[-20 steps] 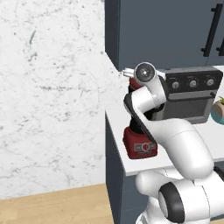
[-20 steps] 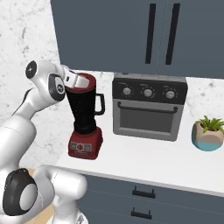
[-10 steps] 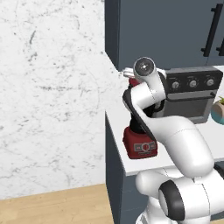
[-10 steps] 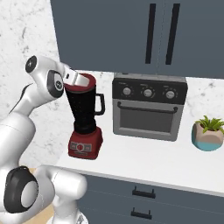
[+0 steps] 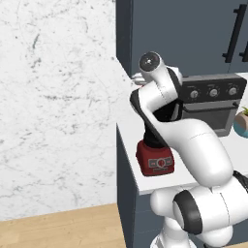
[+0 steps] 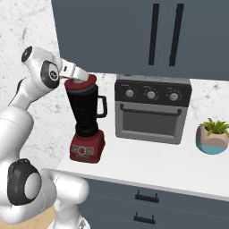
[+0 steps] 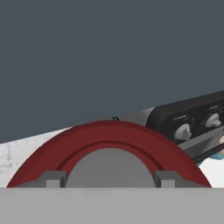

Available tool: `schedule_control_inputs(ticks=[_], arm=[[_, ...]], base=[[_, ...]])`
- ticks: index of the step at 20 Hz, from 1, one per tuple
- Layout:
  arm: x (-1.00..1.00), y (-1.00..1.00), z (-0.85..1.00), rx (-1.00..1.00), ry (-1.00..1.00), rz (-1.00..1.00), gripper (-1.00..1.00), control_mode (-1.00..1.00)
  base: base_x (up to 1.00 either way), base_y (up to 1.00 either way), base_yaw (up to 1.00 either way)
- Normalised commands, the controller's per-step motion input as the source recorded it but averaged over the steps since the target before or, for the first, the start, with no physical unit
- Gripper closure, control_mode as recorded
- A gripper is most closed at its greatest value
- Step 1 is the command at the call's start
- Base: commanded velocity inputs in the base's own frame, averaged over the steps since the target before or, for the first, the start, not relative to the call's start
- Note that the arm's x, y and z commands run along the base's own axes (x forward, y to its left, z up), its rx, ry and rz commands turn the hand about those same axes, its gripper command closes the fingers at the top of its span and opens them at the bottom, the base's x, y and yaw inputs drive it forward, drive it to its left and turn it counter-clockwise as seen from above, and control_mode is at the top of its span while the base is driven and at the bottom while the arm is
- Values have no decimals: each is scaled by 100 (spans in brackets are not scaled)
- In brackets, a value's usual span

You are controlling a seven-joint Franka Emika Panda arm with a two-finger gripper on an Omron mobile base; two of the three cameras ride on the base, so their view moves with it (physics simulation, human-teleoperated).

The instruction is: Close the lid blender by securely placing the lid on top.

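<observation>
Lid (image 6: 81, 83) sits tilted on the blender (image 6: 86, 120) jar mouth, gripper (image 6: 79, 76) pinching its grey knob (toaster oven (image 6: 152, 108) beside).

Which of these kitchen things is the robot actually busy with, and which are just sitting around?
In use: the blender; the red lid on the jar's mouth; the gripper at that lid.

Just standing by: the toaster oven; the potted plant; the cabinets above.
</observation>
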Motion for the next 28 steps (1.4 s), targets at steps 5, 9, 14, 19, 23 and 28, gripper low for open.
schedule_control_inputs(ticks=[5,9,14,19,23,28], arm=[[-25,-8,-45,-7,0,0,100,-100],[-9,-16,-29,0,0,0,100,-100],[0,-7,-6,0,3,-1,100,-100],[-7,0,-27,0,2,0,100,-100],[0,-1,-40,0,8,0,100,-100],[0,0,-33,0,15,0,100,-100]], base=[[0,0,0],[0,0,0],[0,0,0],[0,0,0],[0,0,0],[0,0,0]])
